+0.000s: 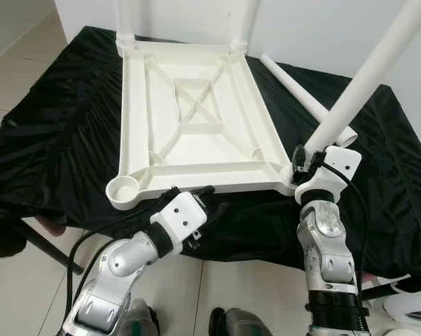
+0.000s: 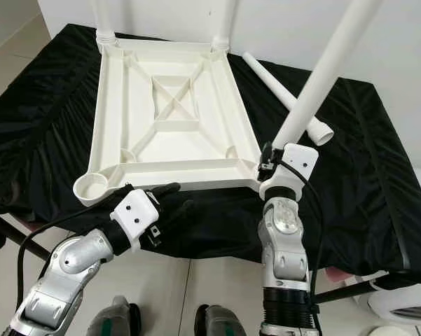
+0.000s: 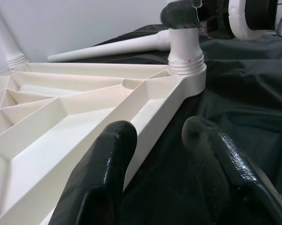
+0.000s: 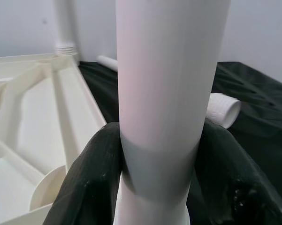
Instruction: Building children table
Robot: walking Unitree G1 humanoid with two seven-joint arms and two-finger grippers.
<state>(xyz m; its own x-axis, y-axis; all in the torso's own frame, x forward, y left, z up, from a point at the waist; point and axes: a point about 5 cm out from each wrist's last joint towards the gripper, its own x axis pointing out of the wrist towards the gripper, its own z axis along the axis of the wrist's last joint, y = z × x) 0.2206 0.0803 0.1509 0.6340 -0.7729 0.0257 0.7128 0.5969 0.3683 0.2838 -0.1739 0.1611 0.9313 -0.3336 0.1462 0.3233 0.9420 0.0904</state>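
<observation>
right gripper (image 4: pixel 155 187) clamps a white leg (image 1: pixel 368 77) at the tabletop (image 1: pixel 196 119) corner. left gripper (image 3: pixel 157 164) gapes wide beside the near edge.

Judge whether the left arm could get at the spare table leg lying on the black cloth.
Probably not: the spare leg lies far right beyond the tabletop, while the open left claw sits at its near edge.

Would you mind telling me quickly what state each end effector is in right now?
Left end effector: open, beside the tabletop's near edge.
Right end effector: closed on the table leg at the near right corner socket.
</observation>
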